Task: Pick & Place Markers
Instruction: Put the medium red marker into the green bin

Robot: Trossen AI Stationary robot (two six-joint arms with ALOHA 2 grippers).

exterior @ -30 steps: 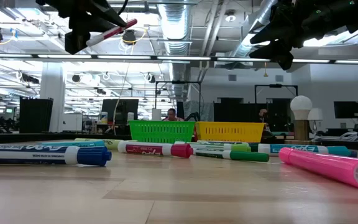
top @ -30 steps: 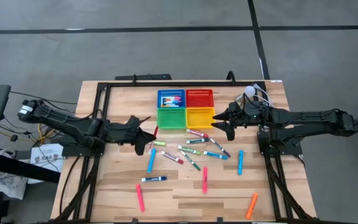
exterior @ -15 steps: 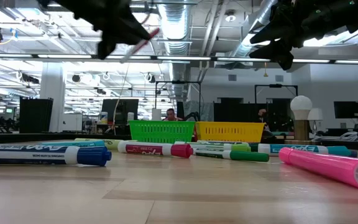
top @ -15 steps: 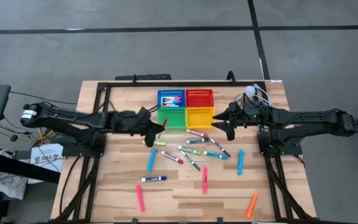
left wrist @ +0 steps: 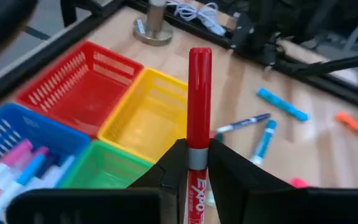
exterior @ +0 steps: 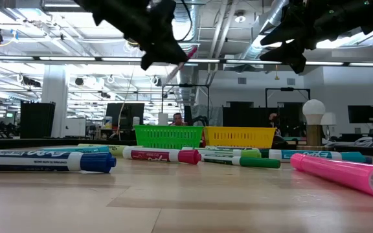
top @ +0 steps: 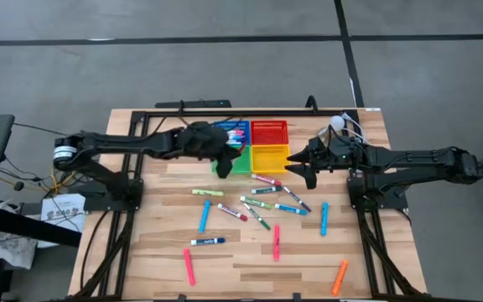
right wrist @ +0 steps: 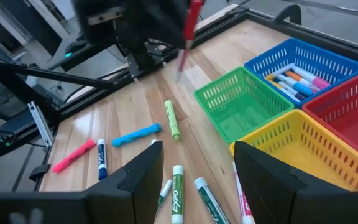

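A: Red marker [left wrist: 199, 99] pinched in left gripper [left wrist: 191, 163], carried above the baskets, near the green one [top: 240, 162].

B: Step?

A: Transport. Next, I'd say: line it up over the red basket [top: 268, 132], then release. Right gripper [top: 303, 164] waits by the yellow basket [top: 268, 159], jaws spread, empty.
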